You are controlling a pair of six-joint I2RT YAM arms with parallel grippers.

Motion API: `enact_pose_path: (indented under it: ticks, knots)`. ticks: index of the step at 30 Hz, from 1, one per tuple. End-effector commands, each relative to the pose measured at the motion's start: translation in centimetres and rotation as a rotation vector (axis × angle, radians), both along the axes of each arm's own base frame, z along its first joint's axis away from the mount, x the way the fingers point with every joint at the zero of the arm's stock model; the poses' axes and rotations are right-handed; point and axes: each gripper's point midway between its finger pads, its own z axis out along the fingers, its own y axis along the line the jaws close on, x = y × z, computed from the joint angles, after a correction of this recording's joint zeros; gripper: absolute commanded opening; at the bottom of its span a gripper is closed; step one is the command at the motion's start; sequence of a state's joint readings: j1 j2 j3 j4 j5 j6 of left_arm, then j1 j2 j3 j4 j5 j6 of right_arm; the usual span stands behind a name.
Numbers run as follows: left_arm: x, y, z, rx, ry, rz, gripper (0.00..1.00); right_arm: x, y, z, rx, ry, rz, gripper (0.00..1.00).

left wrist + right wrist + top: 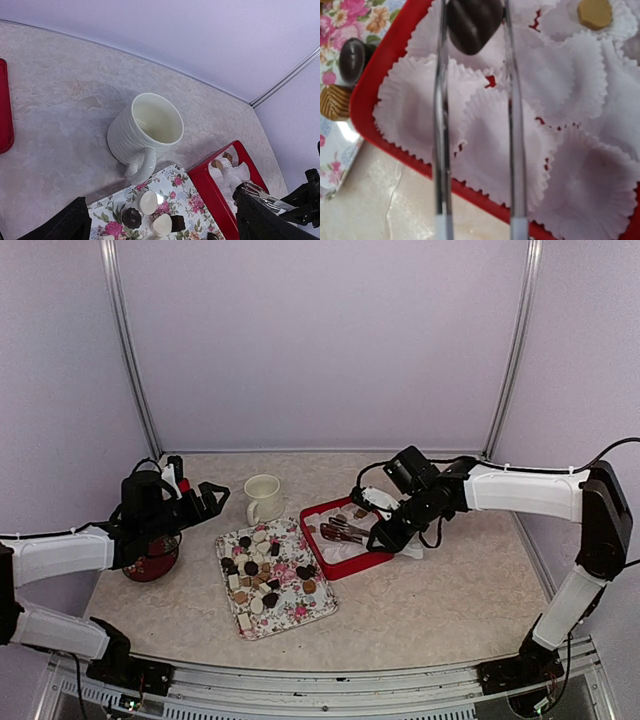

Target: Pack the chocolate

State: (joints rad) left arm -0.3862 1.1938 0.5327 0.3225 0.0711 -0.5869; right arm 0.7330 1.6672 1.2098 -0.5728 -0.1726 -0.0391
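Chocolate, one dark brown rounded piece (472, 22), is pinched at the tips of slim metal tongs (441, 125); centre it over the white crinkled paper liner (480, 65) beneath, then release gently.

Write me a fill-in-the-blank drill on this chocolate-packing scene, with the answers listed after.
1. The tongs pinch a ____ brown chocolate above the paper liners.
2. The liners sit in a shallow box coloured ____.
3. The loose chocolates lie on a tray with a ____ pattern.
4. The left gripper, near the mug, stands ____.

Missing words: dark; red; floral; open.
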Motion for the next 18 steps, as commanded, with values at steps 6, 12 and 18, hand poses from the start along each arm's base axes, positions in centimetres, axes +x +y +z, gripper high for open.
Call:
enact_pose_path:
  ticks: [6,12,18]
  knots:
    - [0.6,0.1,0.6,-0.009,-0.018,0.007,0.99,0.9,0.6,-0.5,0.020,-0.007,0.005,0.33]
    - [0.6,0.0,0.6,-0.009,-0.016,0.004,0.99,1.1,0.8,0.2,0.031,-0.018,0.004,0.37]
    - [0.6,0.0,0.5,-0.011,-0.015,0.004,0.99,1.4,0.6,1.4,0.033,-0.043,-0.004,0.40]
